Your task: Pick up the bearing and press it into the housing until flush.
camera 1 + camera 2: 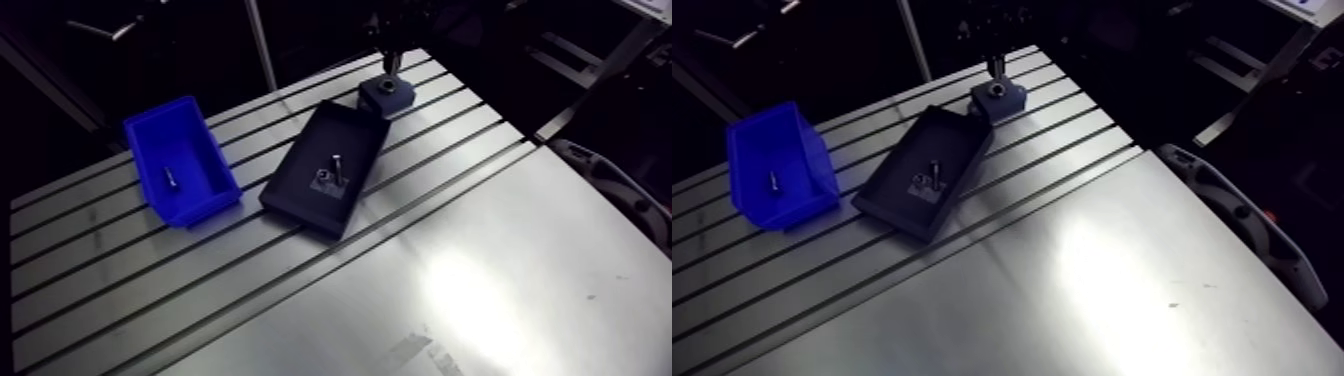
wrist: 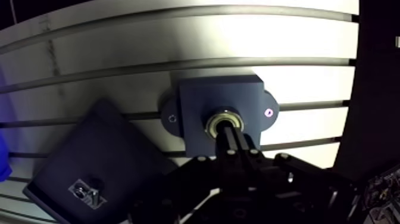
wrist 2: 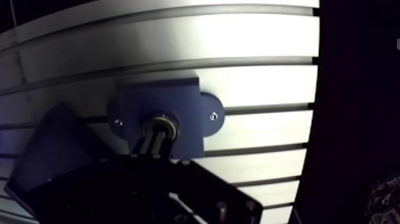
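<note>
A dark blue housing block (image 2: 220, 95) with two mounting ears sits on the slotted table, at the far side in the arm view (image 1: 387, 95). A metal bearing (image 2: 212, 123) sits in its central bore. My gripper (image 2: 229, 132) stands directly over the bore, its two fingers pressed together with the tips on the bearing's middle. Only the bearing's outer ring shows around the tips. How deep it sits I cannot tell. In the arm view the gripper (image 1: 392, 62) comes straight down onto the block.
A black tray (image 1: 345, 130) holding a bolt and a small metal part lies right beside the housing. A blue bin (image 1: 150, 135) with one small metal piece stands further left. Smooth sheet metal (image 1: 480, 290) covers the near right.
</note>
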Tool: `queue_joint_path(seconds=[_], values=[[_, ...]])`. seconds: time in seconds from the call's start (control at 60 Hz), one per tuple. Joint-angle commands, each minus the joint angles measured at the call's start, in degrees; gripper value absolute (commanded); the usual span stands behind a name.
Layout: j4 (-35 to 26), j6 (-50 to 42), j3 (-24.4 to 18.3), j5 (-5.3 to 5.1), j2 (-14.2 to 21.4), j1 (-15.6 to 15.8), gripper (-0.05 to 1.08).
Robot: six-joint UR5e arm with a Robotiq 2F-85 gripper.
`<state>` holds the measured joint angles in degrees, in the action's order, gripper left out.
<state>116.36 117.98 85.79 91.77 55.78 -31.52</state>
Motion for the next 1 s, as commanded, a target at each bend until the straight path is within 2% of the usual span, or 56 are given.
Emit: queue_joint_path(seconds=[0.017,1.0], values=[[0.4,0.1,0.1,0.04,-0.6,0.0,1.07],[0.6,0.1,0.4,0.3,-1.8,0.1,1.07]])
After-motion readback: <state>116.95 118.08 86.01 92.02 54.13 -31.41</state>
